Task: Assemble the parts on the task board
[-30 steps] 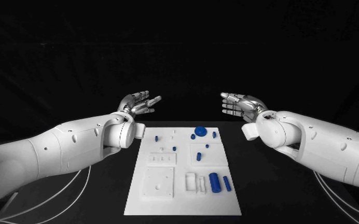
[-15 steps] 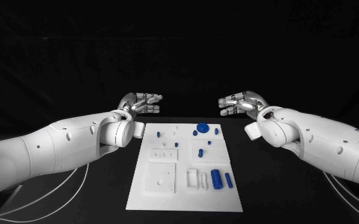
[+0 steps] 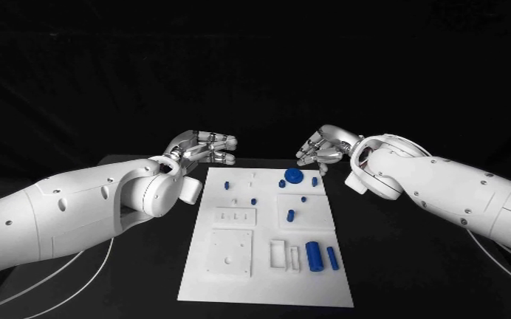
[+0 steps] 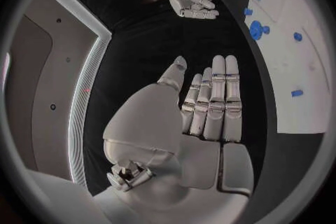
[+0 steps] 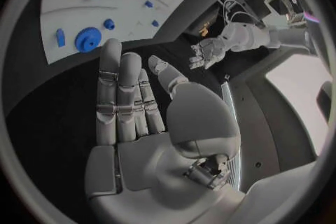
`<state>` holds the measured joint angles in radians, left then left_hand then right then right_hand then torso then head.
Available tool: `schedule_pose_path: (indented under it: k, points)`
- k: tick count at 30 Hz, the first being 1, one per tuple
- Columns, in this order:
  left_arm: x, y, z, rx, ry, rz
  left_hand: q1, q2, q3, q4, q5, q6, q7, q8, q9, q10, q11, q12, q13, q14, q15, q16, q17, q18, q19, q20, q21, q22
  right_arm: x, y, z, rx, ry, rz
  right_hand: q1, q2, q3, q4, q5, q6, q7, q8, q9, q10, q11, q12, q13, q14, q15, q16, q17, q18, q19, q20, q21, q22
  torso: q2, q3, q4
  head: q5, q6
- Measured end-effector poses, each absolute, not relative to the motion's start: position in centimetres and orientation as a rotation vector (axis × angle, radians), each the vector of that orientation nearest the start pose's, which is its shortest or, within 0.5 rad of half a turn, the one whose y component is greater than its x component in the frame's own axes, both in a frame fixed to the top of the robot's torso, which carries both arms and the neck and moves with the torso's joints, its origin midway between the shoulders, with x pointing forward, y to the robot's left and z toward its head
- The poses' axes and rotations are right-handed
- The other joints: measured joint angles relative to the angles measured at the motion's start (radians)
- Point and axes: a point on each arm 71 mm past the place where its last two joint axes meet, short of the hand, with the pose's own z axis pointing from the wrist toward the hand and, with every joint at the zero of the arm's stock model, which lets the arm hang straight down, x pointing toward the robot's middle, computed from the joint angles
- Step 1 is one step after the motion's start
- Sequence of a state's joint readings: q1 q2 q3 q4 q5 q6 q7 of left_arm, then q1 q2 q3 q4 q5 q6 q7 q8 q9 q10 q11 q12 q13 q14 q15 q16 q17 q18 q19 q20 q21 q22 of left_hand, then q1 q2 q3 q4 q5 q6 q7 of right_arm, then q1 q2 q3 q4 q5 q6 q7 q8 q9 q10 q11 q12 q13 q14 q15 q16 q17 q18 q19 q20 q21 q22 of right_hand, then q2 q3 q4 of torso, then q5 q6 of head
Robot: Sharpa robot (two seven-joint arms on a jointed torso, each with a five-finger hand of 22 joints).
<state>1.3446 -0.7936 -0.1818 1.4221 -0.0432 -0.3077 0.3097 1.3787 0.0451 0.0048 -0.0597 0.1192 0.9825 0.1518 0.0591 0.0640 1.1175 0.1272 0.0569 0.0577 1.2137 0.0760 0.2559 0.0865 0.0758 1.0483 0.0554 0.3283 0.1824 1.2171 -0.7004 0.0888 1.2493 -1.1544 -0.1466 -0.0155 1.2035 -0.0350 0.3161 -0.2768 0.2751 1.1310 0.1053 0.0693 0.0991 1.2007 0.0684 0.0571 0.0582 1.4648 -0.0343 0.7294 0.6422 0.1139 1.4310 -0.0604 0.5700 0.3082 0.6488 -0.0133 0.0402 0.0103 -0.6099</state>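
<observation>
Hands (image 3: 207, 147) (image 3: 320, 148) nearer, task board (image 3: 266, 260) lengthwise away

Blue parts (image 3: 314, 255) lie on the white task board (image 3: 229, 282), silver hands flanking it over the black table (image 3: 415, 275).

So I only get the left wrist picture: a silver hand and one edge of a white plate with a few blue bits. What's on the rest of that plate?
Observer: In the head view, the near end of the plate has a thick blue rod and a thin blue rod lying side by side.
Operator: Is the other hand holding something?
Observer: No. The right wrist view shows the right hand with a bare palm and its fingers stretched out.
Operator: Does either hand touch the plate?
Observer: It seems not. In the head view, the left hand and the right hand hang beyond its far end.
</observation>
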Motion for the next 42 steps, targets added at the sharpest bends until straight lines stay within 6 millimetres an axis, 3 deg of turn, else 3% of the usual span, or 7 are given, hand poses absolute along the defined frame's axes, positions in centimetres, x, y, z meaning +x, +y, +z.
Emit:
schedule_pose_path:
  k: [3,10,15,17,32,40,42]
  points:
    - [51.2,21.8,-16.5,-1.013,1.527,-1.409,-0.003,0.003,-0.004,-0.004,0.0,0.0,0.0,0.0,0.0,-0.005,-0.002,0.0,0.0,-0.003,0.003,-0.003,-0.004,0.001,-0.007,0.007,0.0,0.002,54.7,-20.2,-15.6,0.049,1.732,0.753,0.006,-0.006,0.005,-0.003,-0.008,-0.003,0.003,0.0,0.0,-0.02,0.008,0.0,0.0,0.0,0.0,0.024,0.016,0.0,-0.005,0.005,0.021,0.022,0.014,-0.0023,0.0072,-0.007,0.004]
    - [50.5,21.6,-15.4,-0.987,1.528,-1.441,-0.004,0.004,-0.01,-0.01,0.0,-0.002,0.002,0.0,0.0,-0.017,0.003,0.0,0.0,-0.006,0.006,-0.009,-0.006,0.001,-0.014,0.007,0.004,0.003,54.3,-18.3,-15.2,-0.155,1.692,0.62,0.044,-0.055,0.065,-0.006,-0.059,-0.004,0.004,0.0,-0.003,-0.036,0.013,0.0,0.0,-0.013,0.013,0.068,0.026,0.017,-0.041,0.015,0.077,0.112,0.045,-0.0096,0.0239,-0.016,0.018]
    - [50.1,21.2,-14.7,-0.952,1.534,-1.457,-0.008,-0.001,-0.012,-0.012,0.0,-0.005,0.005,0.0,0.0,-0.028,0.006,0.0,0.0,-0.006,0.006,-0.009,-0.007,0.001,-0.014,0.007,0.008,0.003,54.3,-17.5,-15.1,-0.233,1.655,0.526,0.048,-0.085,0.098,0.004,-0.074,-0.004,0.004,0.0,-0.004,-0.05,0.017,0.0,0.0,-0.017,0.016,0.086,0.015,0.018,-0.049,0.023,0.087,0.152,0.063,-0.0117,0.0312,-0.018,0.027]
    - [50.0,21.1,-14.4,-0.933,1.535,-1.461,-0.01,-0.003,-0.012,-0.012,0.0,-0.005,0.005,0.0,0.0,-0.028,0.006,0.0,0.0,-0.006,0.006,-0.009,-0.007,0.001,-0.018,0.011,0.008,0.003,54.3,-17.2,-15.1,-0.253,1.641,0.497,0.048,-0.085,0.1,0.007,-0.087,-0.004,0.004,0.0,-0.004,-0.05,0.017,0.0,0.0,-0.02,0.016,0.087,0.009,0.018,-0.049,0.023,0.087,0.163,0.07,-0.0122,0.0339,-0.02,0.028]
    - [49.8,20.7,-13.3,-0.852,1.536,-1.465,-0.01,-0.003,-0.018,-0.018,0.0,-0.009,0.009,0.0,0.0,-0.039,0.01,0.0,0.0,-0.01,0.01,-0.009,-0.006,0.001,-0.017,0.011,0.008,0.001,54.4,-16.8,-15.7,-0.315,1.578,0.387,0.06,-0.097,0.129,0.042,-0.128,-0.004,0.004,0.0,-0.004,-0.05,0.017,0.0,0.0,-0.02,0.016,0.109,-0.011,0.017,-0.046,0.025,0.037,0.244,0.1,-0.0121,0.0399,-0.029,0.031]
    - [49.8,20.6,-13.0,-0.837,1.535,-1.467,-0.01,-0.003,-0.018,-0.018,0.0,-0.009,0.009,0.0,0.0,-0.039,0.01,0.0,0.0,-0.01,0.01,-0.009,-0.006,0.001,-0.017,0.011,0.008,0.001,54.3,-16.3,-16.4,-0.334,1.571,0.37,0.064,-0.107,0.151,0.041,-0.132,-0.004,0.004,0.0,-0.004,-0.05,0.017,0.0,0.0,-0.022,0.018,0.114,-0.013,0.017,-0.041,0.023,0.014,0.288,0.111,-0.0113,0.0442,-0.032,0.035]
    - [49.8,20.6,-12.8,-0.833,1.534,-1.468,-0.01,-0.003,-0.018,-0.018,0.0,-0.009,0.009,0.0,0.0,-0.039,0.01,0.0,0.0,-0.01,0.01,-0.009,-0.006,0.001,-0.017,0.011,0.008,0.001,54.3,-16.1,-16.6,-0.339,1.572,0.367,0.068,-0.111,0.154,0.038,-0.132,-0.011,0.011,-0.004,-0.007,-0.052,0.02,0.0,0.0,-0.023,0.02,0.114,-0.014,0.017,-0.041,0.023,0.012,0.296,0.114,-0.0108,0.0453,-0.033,0.035]
